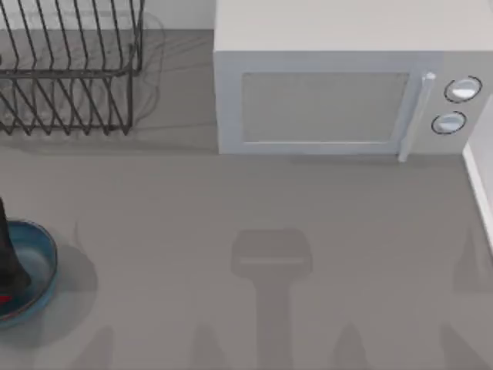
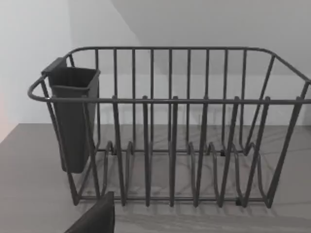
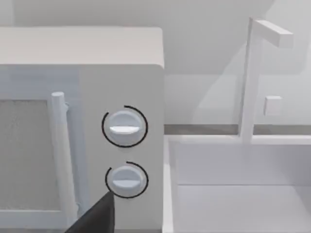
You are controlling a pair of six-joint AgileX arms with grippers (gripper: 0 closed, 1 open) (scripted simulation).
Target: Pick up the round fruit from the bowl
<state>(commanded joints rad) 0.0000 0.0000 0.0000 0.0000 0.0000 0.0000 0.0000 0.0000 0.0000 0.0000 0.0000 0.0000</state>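
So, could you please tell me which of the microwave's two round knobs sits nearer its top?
The larger knob, right beside the door handle's top end; the smaller knob sits directly below it.

Even, soft light from above, faint blurred shadows across the grey table (image 1: pixel 231 200), no glare.

Grey tabletop (image 1: pixel 231 200): wire dish rack (image 1: pixel 69 69) far left, white microwave (image 1: pixel 331 92) far centre-right, blue bowl (image 1: pixel 42 254) near left edge.
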